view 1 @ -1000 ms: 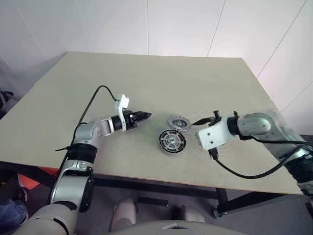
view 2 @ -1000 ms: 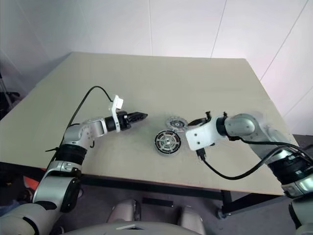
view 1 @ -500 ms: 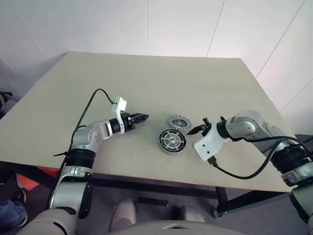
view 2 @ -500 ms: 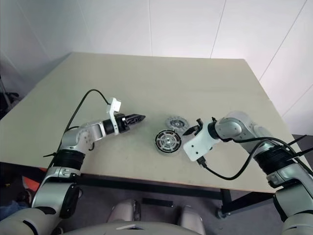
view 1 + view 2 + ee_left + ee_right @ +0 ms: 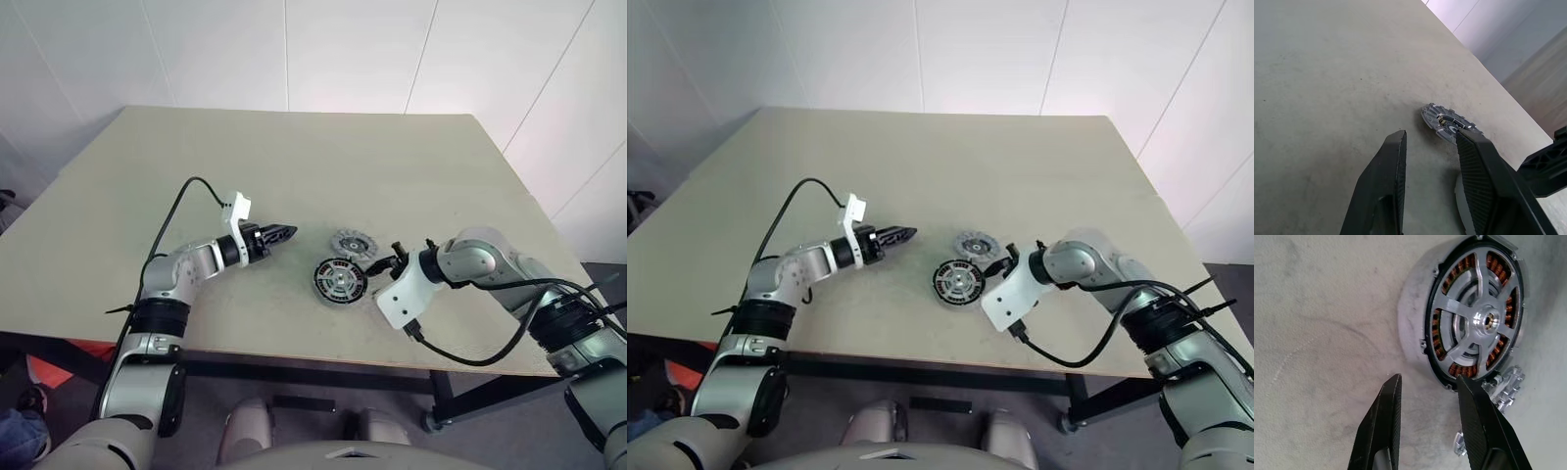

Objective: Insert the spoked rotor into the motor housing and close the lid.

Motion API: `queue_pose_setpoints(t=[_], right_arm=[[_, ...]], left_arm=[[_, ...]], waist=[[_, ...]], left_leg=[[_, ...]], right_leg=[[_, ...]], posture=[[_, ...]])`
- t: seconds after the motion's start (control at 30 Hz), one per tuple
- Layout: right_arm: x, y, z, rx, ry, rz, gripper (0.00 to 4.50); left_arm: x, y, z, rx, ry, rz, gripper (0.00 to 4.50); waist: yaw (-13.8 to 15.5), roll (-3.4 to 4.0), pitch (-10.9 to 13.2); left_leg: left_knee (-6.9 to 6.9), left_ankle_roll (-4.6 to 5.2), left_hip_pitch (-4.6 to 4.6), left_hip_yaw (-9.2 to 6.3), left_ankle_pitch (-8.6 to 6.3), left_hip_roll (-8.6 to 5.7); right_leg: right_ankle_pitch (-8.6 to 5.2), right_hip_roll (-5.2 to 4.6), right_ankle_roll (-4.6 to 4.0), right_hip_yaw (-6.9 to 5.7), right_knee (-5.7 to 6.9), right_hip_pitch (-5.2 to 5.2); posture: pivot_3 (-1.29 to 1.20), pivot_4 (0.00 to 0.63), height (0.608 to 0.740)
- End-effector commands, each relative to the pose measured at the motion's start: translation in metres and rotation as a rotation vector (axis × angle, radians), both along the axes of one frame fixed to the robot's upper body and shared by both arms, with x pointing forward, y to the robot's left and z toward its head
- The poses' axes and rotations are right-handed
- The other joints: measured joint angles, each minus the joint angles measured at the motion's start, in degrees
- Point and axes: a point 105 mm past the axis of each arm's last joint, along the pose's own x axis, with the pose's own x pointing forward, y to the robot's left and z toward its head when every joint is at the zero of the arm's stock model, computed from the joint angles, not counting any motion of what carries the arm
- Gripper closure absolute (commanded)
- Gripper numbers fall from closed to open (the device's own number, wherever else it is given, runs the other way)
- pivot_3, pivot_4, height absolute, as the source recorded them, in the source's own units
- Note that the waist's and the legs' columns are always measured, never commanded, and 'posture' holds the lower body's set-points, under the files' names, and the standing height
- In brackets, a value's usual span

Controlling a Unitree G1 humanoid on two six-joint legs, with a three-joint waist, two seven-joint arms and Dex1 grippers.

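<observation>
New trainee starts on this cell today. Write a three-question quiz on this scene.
1. True or false: the flat grey slotted metal lid covers the round dark-ringed motor housing with coppery windings.
2. The right gripper holds: A the lid, B the pale-spoked black-rimmed rotor, C nothing.
3. Which gripper is nearer the housing?
Key: 1 false, it lies beside it on the beige table; 2 C; 3 the right, not the left gripper.
</observation>
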Motion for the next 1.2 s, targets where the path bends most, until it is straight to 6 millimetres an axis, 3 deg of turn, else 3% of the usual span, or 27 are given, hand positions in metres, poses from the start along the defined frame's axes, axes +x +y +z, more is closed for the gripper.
queue_pose_setpoints(t=[0.03, 0.47, 0.57, 0.7, 1.2], right_arm=[[0.008, 0.006, 0.01, 0.009, -0.045, 0.015, 2.56], [0.007, 0.013, -0.002, -0.012, -0.013, 0.05, 2.56], [0.006, 0.013, -0.003, -0.015, -0.002, 0.05, 3.18], [0.005, 0.014, -0.001, -0.001, 0.009, 0.043, 4.4], [0.016, 0.041, 0.015, 0.107, -0.046, -0.001, 4.46]], left_arm=[[0.001, 0.002, 0.014, -0.017, -0.049, 0.006, 2.76], [0.001, 0.007, 0.011, -0.015, -0.042, 0.037, 2.76], [0.001, 0.007, 0.011, -0.014, -0.042, 0.04, 2.76], [0.001, 0.007, 0.01, -0.012, -0.039, 0.041, 2.76], [0.0, 0.005, 0.007, -0.013, -0.031, 0.052, 2.76]], waist=[[0.0, 0.0, 0.0], [-0.2, 0.0, 0.0], [-0.3, 0.0, 0.0], [-0.3, 0.0, 0.0], [-1.7, -0.01, 0.0]], left_leg=[[0.0, 0.0, 0.0, 0.0, 0.0, 0.01], [-0.01, -0.01, 0.01, 0.0, 0.0, 0.02], [-0.01, -0.01, 0.04, 0.0, 0.0, 0.03], [-0.01, -0.03, 0.16, 0.01, 0.0, 0.06], [-0.04, -0.08, 0.14, 0.01, 0.03, 0.12]], right_leg=[[0.0, 0.0, 0.0, 0.0, 0.0, 0.0], [0.0, 0.02, 0.0, 0.0, 0.0, -0.01], [0.0, 0.02, 0.0, 0.0, 0.01, 0.01], [0.0, 0.03, 0.0, 0.0, 0.01, 0.1], [0.0, 0.08, -0.01, 0.0, 0.01, 0.02]], posture=[[0.0, 0.0, 0.74], [0.0, 0.0, 0.74], [0.0, 0.0, 0.74], [0.0, 0.0, 0.74], [0.0, 0.0, 0.74]])
